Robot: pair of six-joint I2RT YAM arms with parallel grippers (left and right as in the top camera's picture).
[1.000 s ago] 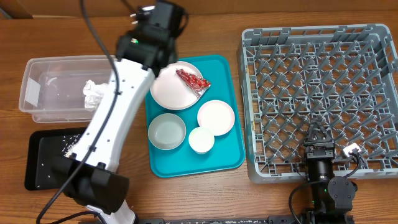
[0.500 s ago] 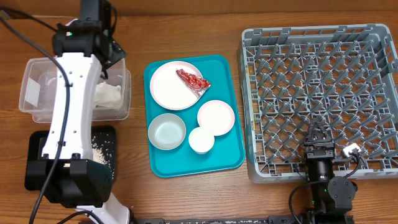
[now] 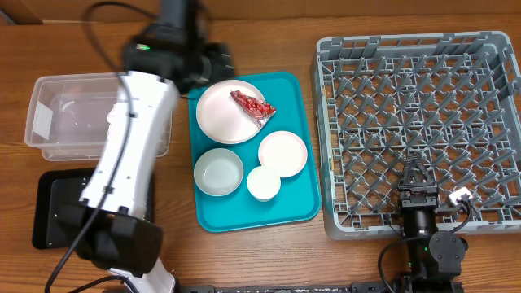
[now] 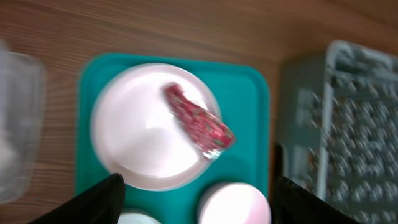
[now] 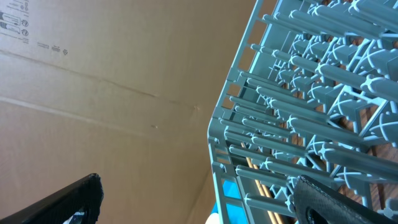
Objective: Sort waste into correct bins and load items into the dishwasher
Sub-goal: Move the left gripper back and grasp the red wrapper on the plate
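Overhead, the left arm (image 3: pixel 134 138) slants across the clear tub (image 3: pixel 57 114) to the teal tray's (image 3: pixel 299 205) far corner. The left jaws are spread and grip nothing. The red wrapper (image 4: pixel 198 123) lies on the white plate (image 4: pixel 134 140), just ahead between them. The right jaws gape empty, with the dish rack (image 5: pixel 298 124) below.

Right pincer (image 5: pixel 199 205) spread wide over the dish rack (image 5: pixel 311 93).

The two black fingers (image 5: pixel 68 199) sit at the bottom left and bottom right corners of the view, well apart, with nothing between them. The grey rack fills the right side, tilted, its lattice wall and rows of pegs close to the lens. Brown cardboard (image 5: pixel 93 93) with creases and small black print covers the left and far side. A sliver of teal tray (image 5: pixel 231 202) shows through the lattice low down.
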